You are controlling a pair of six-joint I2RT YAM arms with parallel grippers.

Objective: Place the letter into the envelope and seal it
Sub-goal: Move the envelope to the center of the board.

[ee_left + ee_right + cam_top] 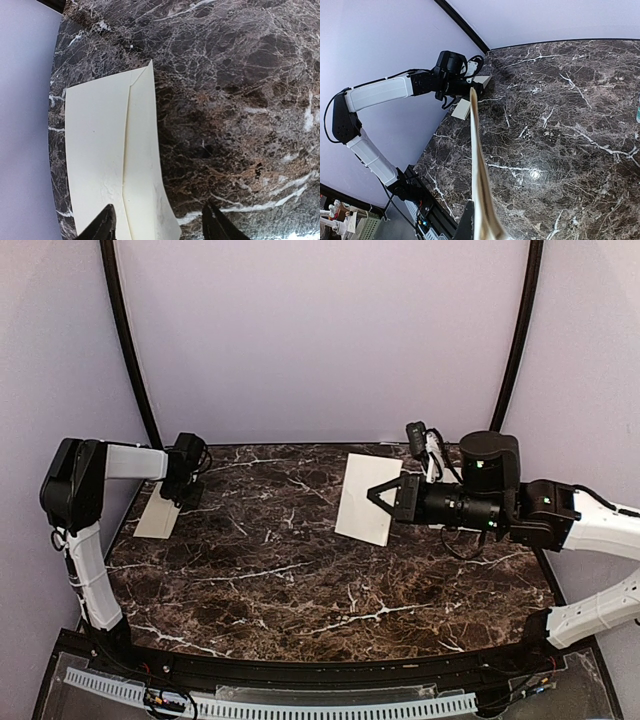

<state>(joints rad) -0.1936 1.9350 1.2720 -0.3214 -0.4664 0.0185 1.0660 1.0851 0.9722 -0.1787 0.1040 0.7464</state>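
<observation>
Two cream papers are well apart, one on the dark marble tabletop [300, 580] and one held above it, and neither has been brought to the other. The letter [362, 498] is held by the right gripper [384, 496] a little right of the middle of the table. In the right wrist view the sheet is seen edge-on, pinched between closed fingers and rising from them, so it is judged to be lifted rather than laid flat.

The envelope [105, 150] is laid flat at the left edge of the table, just beside the purple wall [25, 100]. Its strip-shaped flap [142, 165] is turned out along one long side, so the mouth is taken to be uncovered. The left gripper [160, 227] is poised over one end of the envelope. Its fingers [102, 227] are spread apart, one over the envelope and the other over bare marble, and nothing is gripped by them.

Only the picking up of the letter can be counted as done. Whether the sheet has been folded small enough to fit cannot be told. The envelope is yet to be steadied and the letter carried across and slid into the mouth. The flap is yet to be folded down and pressed shut, so most of the task is judged to remain.
</observation>
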